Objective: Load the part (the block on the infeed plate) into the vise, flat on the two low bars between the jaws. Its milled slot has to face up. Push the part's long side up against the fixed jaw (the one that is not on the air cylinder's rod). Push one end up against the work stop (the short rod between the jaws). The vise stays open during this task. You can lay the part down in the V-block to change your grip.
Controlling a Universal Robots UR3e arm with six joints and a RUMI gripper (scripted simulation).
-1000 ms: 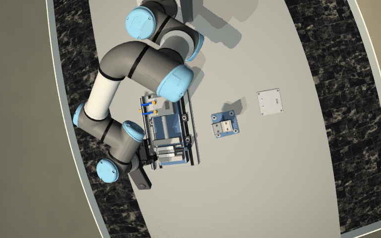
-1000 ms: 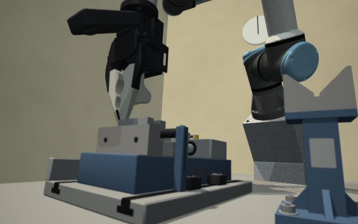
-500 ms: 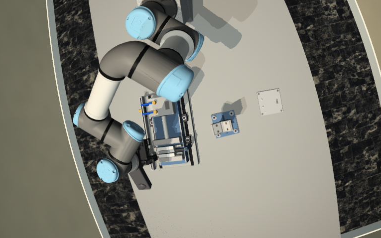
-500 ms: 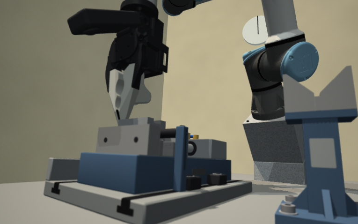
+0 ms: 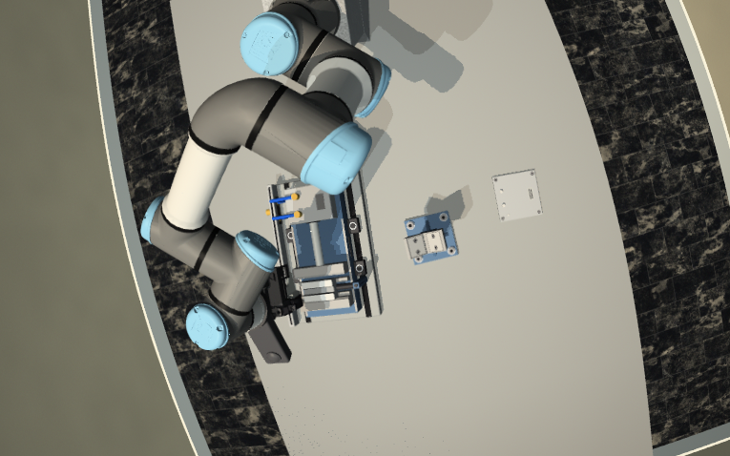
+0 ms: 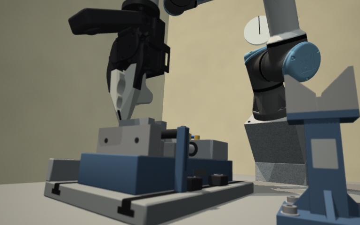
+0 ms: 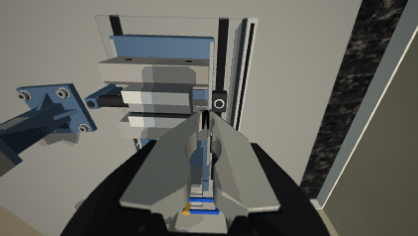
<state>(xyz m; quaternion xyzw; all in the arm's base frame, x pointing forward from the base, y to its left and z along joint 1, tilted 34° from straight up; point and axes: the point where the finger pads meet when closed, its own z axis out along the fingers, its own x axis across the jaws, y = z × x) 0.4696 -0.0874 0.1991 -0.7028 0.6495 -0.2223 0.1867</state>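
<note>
The part [image 5: 317, 283] [image 6: 133, 122] [image 7: 158, 95] lies in the open vise between the fixed jaw [image 5: 330, 304] [image 6: 125, 146] [image 7: 173, 74] and the moving jaw [image 5: 320, 270]. Its lengthwise slot appears to face up. Its long side is close along the fixed jaw; whether they touch is hard to tell. One end meets or nearly meets the black work stop [image 5: 346, 287] [image 6: 168, 133] [image 7: 112, 101]. My gripper [image 6: 120, 120] [image 7: 206, 111] is shut with nothing between the fingers, its tips beside the part's other end. The low bars are hidden under the part.
The V-block [image 5: 434, 239] [image 6: 301, 101] stands on its blue post beside the vise, holding nothing. The infeed plate [image 5: 517, 195] lies farther off and is bare. The air cylinder [image 5: 314, 204] with blue hoses is at the vise's rear. Black clamps [image 5: 353, 225] sit along the base.
</note>
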